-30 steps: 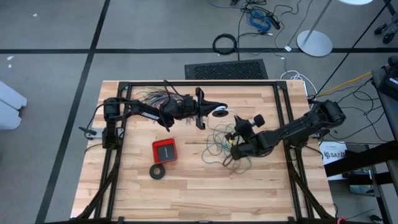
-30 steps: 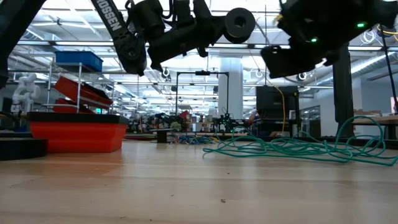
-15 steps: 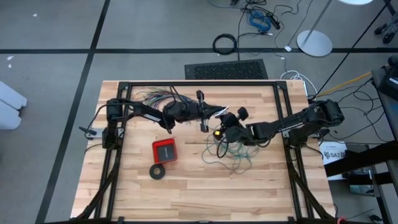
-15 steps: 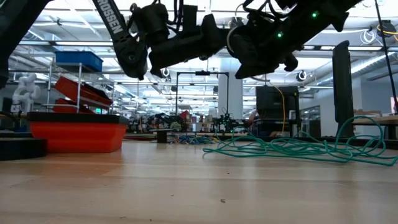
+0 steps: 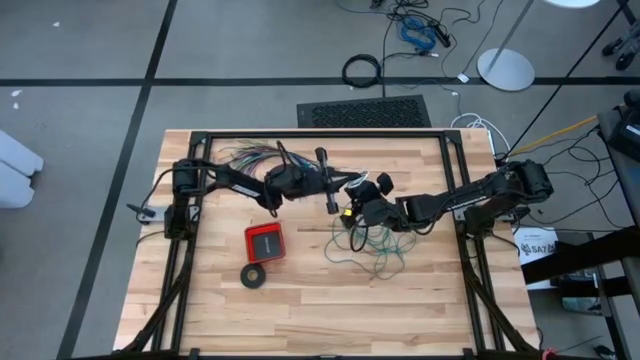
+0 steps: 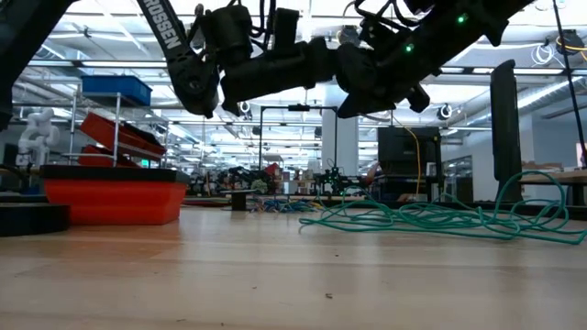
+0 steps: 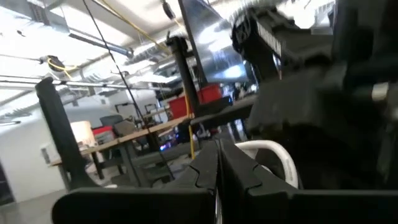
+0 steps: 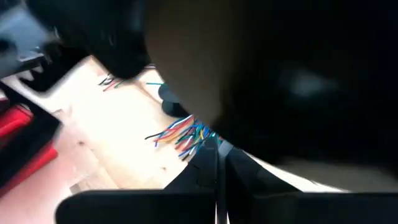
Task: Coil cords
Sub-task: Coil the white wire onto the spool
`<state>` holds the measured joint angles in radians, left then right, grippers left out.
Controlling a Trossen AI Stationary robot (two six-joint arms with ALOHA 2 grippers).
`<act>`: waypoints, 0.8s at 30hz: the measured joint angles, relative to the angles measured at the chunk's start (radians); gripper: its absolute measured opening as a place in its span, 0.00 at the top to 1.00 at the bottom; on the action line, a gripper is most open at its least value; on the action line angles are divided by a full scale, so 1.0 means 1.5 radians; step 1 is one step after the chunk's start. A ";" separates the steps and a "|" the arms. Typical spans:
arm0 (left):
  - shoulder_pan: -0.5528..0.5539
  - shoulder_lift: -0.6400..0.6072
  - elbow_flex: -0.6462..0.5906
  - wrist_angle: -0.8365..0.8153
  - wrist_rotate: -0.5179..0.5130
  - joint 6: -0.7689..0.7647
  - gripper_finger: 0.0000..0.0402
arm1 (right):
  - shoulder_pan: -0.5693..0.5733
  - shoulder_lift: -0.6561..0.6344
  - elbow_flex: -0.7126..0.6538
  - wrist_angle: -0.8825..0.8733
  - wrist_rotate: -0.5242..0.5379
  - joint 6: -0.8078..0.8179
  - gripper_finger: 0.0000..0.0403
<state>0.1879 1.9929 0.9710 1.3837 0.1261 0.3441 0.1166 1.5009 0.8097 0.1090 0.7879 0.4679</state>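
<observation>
Two arms of dark, near-black metal and plastic, built from boxy links and round joint housings. White block lettering runs along one arm's link in the low view. A small green light glows on the other arm's housing. Thin black cables trail along the links.

On your counter, a red square box sits left of centre, with a black tape ring just beside it toward the near edge. Many-coloured wires fan out near the far edge.
</observation>
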 joint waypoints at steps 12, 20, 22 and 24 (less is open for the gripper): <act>-0.006 0.000 -0.006 -0.063 -0.020 0.130 0.98 | 0.014 -0.001 0.000 0.041 -0.029 -0.008 1.00; -0.006 -0.001 -0.008 -0.148 -0.012 0.218 0.99 | 0.015 -0.014 0.000 0.001 -0.054 0.012 1.00; -0.005 -0.001 -0.008 -0.161 -0.008 0.230 0.99 | 0.016 -0.023 0.000 -0.028 -0.054 0.019 1.00; -0.005 -0.001 -0.008 -0.166 -0.008 0.235 0.99 | 0.014 -0.035 0.000 -0.065 -0.054 0.032 1.00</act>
<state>0.1799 1.9907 0.9588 1.1342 0.1139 0.6962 0.1376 1.4477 0.8097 0.0116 0.7063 0.5155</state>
